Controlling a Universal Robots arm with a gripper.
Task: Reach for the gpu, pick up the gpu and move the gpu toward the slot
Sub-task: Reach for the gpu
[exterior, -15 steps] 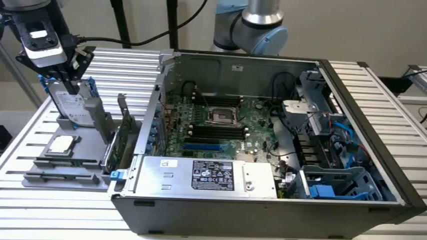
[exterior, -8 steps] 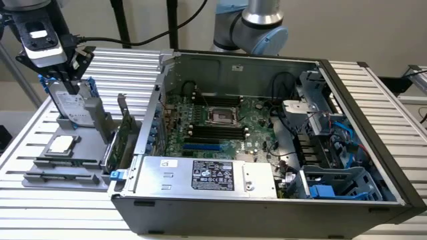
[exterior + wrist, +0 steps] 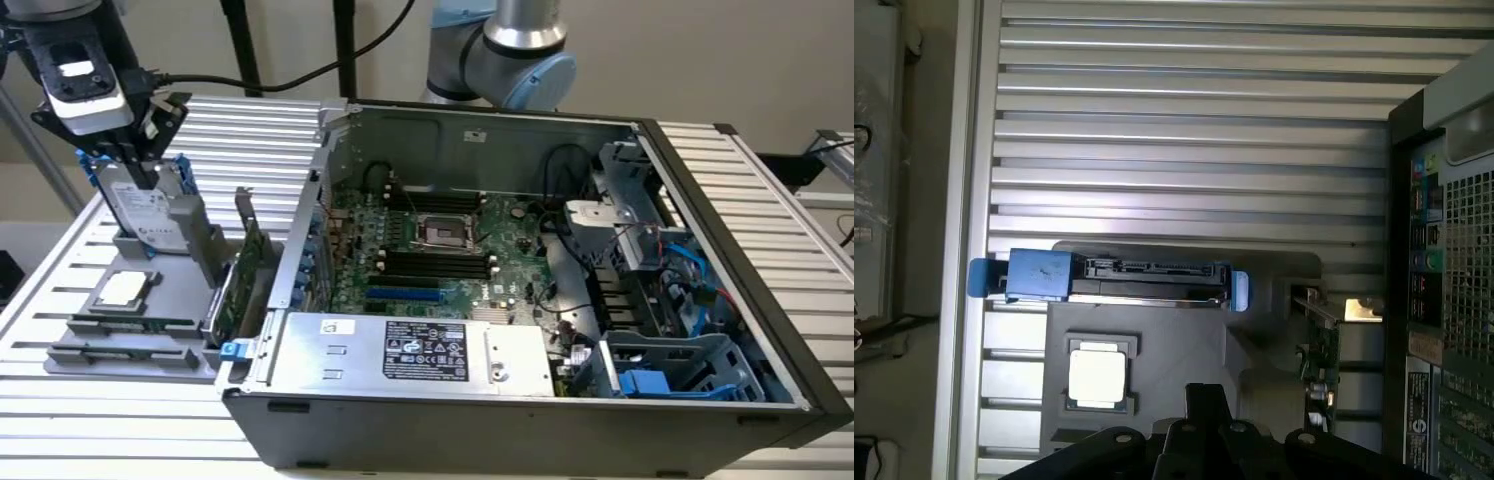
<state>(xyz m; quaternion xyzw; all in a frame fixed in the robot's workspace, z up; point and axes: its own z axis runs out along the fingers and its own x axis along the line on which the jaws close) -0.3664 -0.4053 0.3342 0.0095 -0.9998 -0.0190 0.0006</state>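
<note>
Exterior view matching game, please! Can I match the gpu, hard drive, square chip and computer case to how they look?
1. gpu
2. hard drive
3. square chip
4. computer case

a. open, motherboard showing
b. lying flat, silver top
c. green, standing on edge beside the case
d. silver, blue rails, upright

Pairs: 1-c, 2-d, 3-b, 4-a
</note>
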